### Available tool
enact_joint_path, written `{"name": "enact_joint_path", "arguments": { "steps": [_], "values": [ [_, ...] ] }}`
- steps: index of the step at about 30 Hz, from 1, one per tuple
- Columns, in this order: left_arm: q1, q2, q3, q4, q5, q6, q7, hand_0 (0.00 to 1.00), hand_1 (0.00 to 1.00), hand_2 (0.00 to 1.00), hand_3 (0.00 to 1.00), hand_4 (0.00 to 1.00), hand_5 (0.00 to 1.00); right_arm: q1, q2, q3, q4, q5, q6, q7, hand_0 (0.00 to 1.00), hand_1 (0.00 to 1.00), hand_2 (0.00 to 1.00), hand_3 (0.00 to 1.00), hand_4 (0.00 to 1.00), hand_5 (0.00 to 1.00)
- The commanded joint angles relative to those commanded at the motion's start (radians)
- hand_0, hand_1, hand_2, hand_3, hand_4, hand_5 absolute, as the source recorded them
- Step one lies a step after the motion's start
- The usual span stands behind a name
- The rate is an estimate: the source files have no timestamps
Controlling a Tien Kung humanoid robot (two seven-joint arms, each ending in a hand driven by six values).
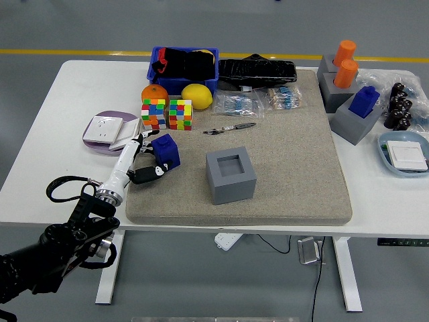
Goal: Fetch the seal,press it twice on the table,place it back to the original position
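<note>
The blue seal (165, 151) sits low over the left edge of the grey mat (295, 168), tilted, its long axis leaning up and to the left, base toward the mat. The left robot hand (144, 161) is clamped on it, white fingers (137, 144) wrapped round the far side and a dark thumb under the near side. Whether the base touches the mat, I cannot tell. The black arm runs down to the lower left corner. Just right of the seal stands the grey holder (231, 176), its square socket empty and facing up. Behind the seal lie two colour cubes (167, 114), an orange (153, 92) and a lemon (196, 96), with a pen (230, 127) to their right. A purple dish (107, 131) lies on the white worktop (60, 134) left of the hand. Far right, another blue seal (364, 100) stands upright in its grey block (353, 124).
</note>
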Motion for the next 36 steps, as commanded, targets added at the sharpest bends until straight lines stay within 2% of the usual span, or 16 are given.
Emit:
{"name": "enact_joint_path", "arguments": {
  "steps": [6, 12, 16, 21, 26, 30, 36],
  "values": [
    [-0.005, 0.022, -0.055, -0.059, 0.036, 0.005, 0.001, 0.804, 0.509, 0.403, 0.863, 0.704, 0.002, 0.001, 0.000, 0.001, 0.001, -0.001, 0.000, 0.000, 0.828, 0.757, 0.742, 0.675, 0.746, 0.331],
    [-0.023, 0.066, -0.154, -0.194, 0.132, 0.008, 0.018, 0.805, 0.513, 0.403, 0.863, 0.704, 0.002, 0.001, 0.000, 0.002, 0.000, -0.002, 0.000, 0.000, 0.830, 0.757, 0.742, 0.675, 0.746, 0.330],
    [-0.036, 0.095, -0.207, -0.307, 0.211, -0.009, 0.057, 0.805, 0.510, 0.403, 0.868, 0.702, 0.002, 0.001, -0.002, 0.006, 0.000, -0.002, 0.000, 0.000, 0.828, 0.756, 0.742, 0.675, 0.746, 0.330],
    [-0.045, 0.115, -0.223, -0.438, 0.258, -0.025, 0.091, 0.805, 0.510, 0.403, 0.868, 0.702, 0.002, 0.000, -0.004, 0.008, 0.000, -0.003, 0.000, 0.000, 0.828, 0.756, 0.742, 0.675, 0.746, 0.330],
    [-0.055, 0.122, -0.185, -0.549, 0.293, -0.043, 0.129, 0.806, 0.514, 0.403, 0.867, 0.702, 0.002, 0.000, -0.003, 0.007, 0.000, -0.002, 0.000, 0.000, 0.829, 0.757, 0.742, 0.675, 0.746, 0.330],
    [-0.070, 0.116, -0.138, -0.572, 0.320, -0.059, 0.165, 0.809, 0.513, 0.404, 0.868, 0.705, 0.002, 0.001, -0.004, 0.003, 0.000, -0.001, 0.001, 0.000, 0.828, 0.756, 0.742, 0.675, 0.746, 0.330],
    [-0.095, 0.099, -0.080, -0.541, 0.308, -0.067, 0.182, 0.810, 0.514, 0.406, 0.870, 0.710, 0.002, 0.005, -0.007, -0.001, 0.001, 0.000, 0.000, 0.000, 0.828, 0.756, 0.742, 0.675, 0.746, 0.330]
  ]
}}
